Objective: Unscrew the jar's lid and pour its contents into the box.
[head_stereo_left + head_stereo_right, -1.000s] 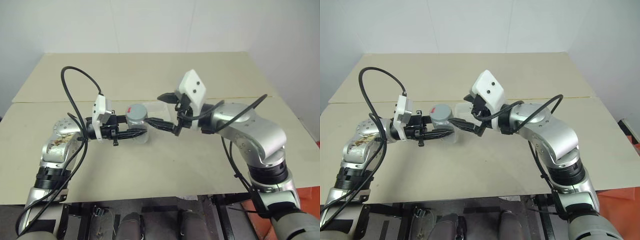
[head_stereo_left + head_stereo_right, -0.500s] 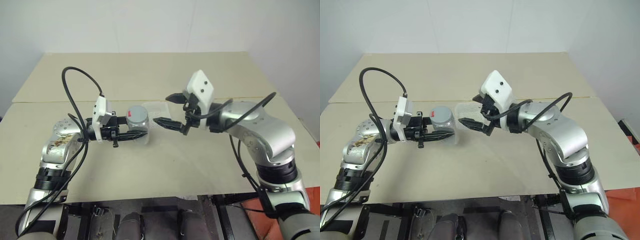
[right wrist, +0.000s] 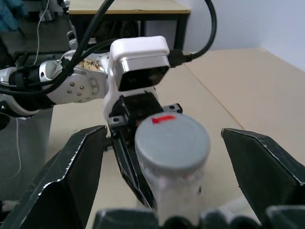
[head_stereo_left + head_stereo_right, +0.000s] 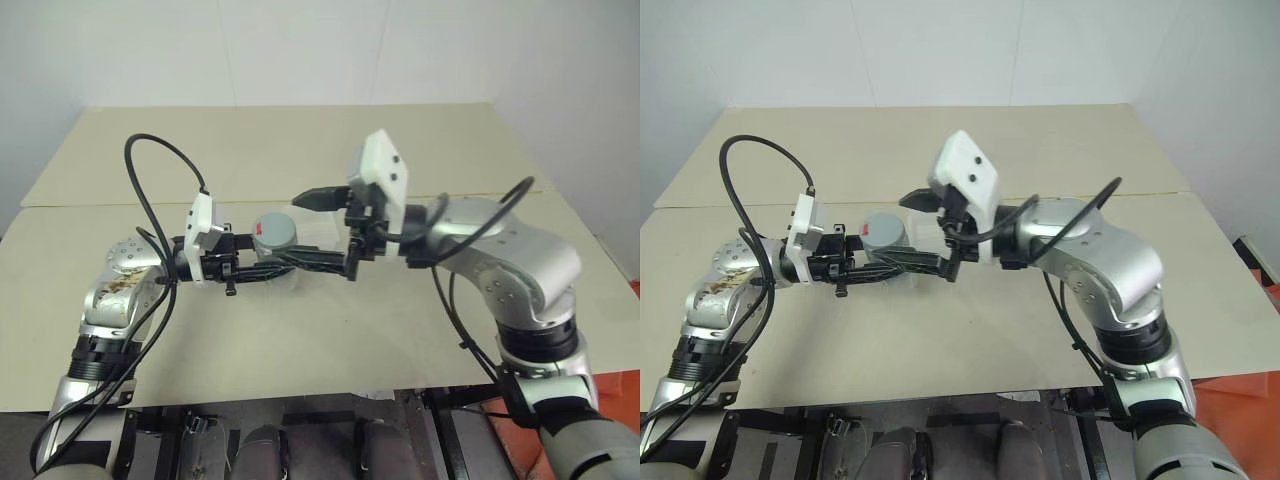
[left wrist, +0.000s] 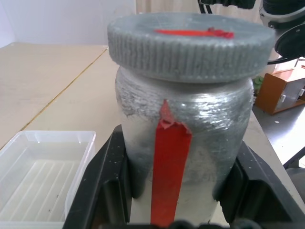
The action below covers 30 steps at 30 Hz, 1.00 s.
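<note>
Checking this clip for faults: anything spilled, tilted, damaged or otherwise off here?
Nothing stands out. The jar is upright in the left gripper, the lid still on. The right gripper is open on either side of the lid. The box looks clean.

Bright, even light falls from overhead, leaving soft faint shadows on the beige surface (image 4: 300,340) and no harsh glare. The head views are sharp except for slight motion blur on the right gripper and wrist. In the wrist views, the nearest end effector fingers (image 3: 62,181) look soft and slightly blurred.

Head downward; wrists close on jar (image 5: 183,143)
</note>
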Each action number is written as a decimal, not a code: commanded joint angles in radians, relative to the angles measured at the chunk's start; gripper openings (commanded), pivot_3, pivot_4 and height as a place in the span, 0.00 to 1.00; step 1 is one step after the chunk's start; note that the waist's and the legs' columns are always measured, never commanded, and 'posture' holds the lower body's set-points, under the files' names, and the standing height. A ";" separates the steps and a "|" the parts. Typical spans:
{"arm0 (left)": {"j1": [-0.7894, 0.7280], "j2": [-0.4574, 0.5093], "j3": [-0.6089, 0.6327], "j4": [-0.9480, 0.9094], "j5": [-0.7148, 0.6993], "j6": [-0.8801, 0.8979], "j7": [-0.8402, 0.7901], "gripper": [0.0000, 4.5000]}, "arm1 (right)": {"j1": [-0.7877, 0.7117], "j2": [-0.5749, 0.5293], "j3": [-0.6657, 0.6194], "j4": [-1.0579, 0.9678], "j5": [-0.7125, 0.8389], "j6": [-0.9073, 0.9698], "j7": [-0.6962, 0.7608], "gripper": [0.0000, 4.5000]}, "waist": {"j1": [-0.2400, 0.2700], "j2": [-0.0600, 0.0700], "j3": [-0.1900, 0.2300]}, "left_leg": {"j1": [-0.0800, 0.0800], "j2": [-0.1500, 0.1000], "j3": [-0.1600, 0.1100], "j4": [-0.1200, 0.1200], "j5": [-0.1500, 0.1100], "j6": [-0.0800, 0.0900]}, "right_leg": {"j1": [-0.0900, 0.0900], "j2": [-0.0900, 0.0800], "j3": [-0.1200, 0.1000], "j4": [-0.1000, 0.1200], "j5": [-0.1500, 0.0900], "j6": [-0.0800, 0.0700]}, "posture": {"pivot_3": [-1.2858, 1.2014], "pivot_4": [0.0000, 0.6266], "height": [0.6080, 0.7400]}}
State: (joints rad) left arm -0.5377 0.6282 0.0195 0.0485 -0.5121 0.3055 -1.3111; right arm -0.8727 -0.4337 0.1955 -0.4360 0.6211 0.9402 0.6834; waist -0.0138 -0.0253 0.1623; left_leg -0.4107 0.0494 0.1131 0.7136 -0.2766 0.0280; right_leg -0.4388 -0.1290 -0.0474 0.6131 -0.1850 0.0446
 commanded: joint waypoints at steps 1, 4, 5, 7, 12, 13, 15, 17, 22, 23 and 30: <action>-0.006 0.005 0.008 -0.030 -0.011 -0.012 -0.008 0.43 | -0.049 0.021 0.021 0.006 -0.024 0.015 -0.029 0.99 | 0.002 0.000 0.000 | 0.000 0.000 0.000 0.000 0.000 0.000 | 0.000 0.000 0.000 0.000 0.000 0.000 | 0.52 0.24 1.00; -0.005 0.007 0.008 -0.032 -0.011 -0.010 -0.010 0.43 | -0.071 0.032 0.046 0.023 -0.045 0.022 -0.036 0.99 | 0.002 0.000 0.000 | 0.000 0.000 0.000 0.000 0.000 0.000 | 0.000 0.000 0.000 0.000 0.000 0.000 | 0.52 0.24 1.00; -0.003 0.007 0.008 -0.034 -0.010 -0.011 -0.010 0.43 | -0.073 0.034 0.052 0.024 -0.049 0.023 -0.036 0.99 | 0.002 0.000 0.000 | 0.000 0.000 0.000 0.000 0.000 0.000 | 0.000 0.000 0.000 0.000 0.000 0.000 | 0.52 0.24 1.00; 0.000 0.007 0.008 -0.037 -0.010 -0.011 -0.009 0.43 | -0.077 0.038 0.060 0.027 -0.055 0.027 -0.036 0.99 | 0.002 0.000 0.000 | 0.000 0.000 0.000 0.000 0.000 0.000 | 0.000 0.000 0.000 0.000 0.000 0.000 | 0.52 0.24 1.00; 0.004 0.007 0.010 -0.039 -0.011 -0.012 -0.009 0.43 | -0.087 0.049 0.072 0.042 -0.068 0.033 -0.040 0.99 | 0.001 0.000 0.000 | 0.000 0.000 0.000 0.000 0.000 0.000 | 0.000 0.000 0.000 0.000 0.000 0.000 | 0.52 0.24 1.00; 0.005 0.007 0.010 -0.040 -0.011 -0.012 -0.008 0.43 | -0.089 0.051 0.073 0.043 -0.070 0.035 -0.040 0.99 | 0.001 0.000 0.000 | 0.000 0.000 0.000 0.000 0.000 0.000 | 0.000 0.000 0.000 0.000 0.000 0.000 | 0.52 0.24 1.00; 0.007 0.007 0.011 -0.041 -0.012 -0.012 -0.008 0.43 | -0.091 0.053 0.075 0.046 -0.073 0.037 -0.038 0.99 | 0.001 0.000 0.000 | 0.000 0.000 0.000 0.000 0.000 0.000 | 0.000 0.000 0.000 0.000 0.000 0.000 | 0.52 0.24 1.00; 0.009 0.008 0.012 -0.043 -0.012 -0.012 -0.007 0.43 | -0.093 0.054 0.076 0.047 -0.075 0.040 -0.035 0.99 | 0.001 0.000 0.000 | 0.000 0.000 0.000 0.000 0.000 0.000 | 0.000 0.000 0.000 0.000 0.000 0.000 | 0.52 0.24 1.00; 0.014 0.009 0.013 -0.052 -0.013 -0.010 -0.006 0.43 | -0.096 0.053 0.077 0.048 -0.075 0.044 -0.029 0.99 | 0.001 0.000 0.000 | 0.000 0.000 0.000 0.000 0.000 0.000 | 0.000 0.000 0.000 0.000 0.000 0.000 | 0.52 0.24 1.00; 0.015 0.010 0.013 -0.054 -0.013 -0.009 -0.005 0.43 | -0.097 0.053 0.077 0.047 -0.074 0.045 -0.027 0.99 | 0.001 0.000 0.000 | 0.000 0.000 0.000 0.000 0.000 0.000 | 0.000 0.000 0.000 0.000 0.000 0.000 | 0.52 0.24 1.00; 0.021 0.014 0.015 -0.062 -0.016 -0.007 -0.005 0.43 | -0.102 0.051 0.077 0.039 -0.073 0.052 -0.021 0.79 | 0.001 0.000 0.000 | 0.000 0.000 0.000 0.000 0.000 0.000 | 0.000 0.000 0.000 0.000 0.000 0.000 | 0.52 0.24 1.00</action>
State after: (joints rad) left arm -0.5111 0.6303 0.0196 0.0268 -0.5121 0.3056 -1.3134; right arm -0.9422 -0.3803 0.2829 -0.3637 0.5504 0.9922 0.6570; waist -0.0129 -0.0252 0.1623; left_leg -0.4106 0.0495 0.1130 0.7135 -0.2765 0.0280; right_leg -0.4388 -0.1290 -0.0477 0.6132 -0.1850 0.0446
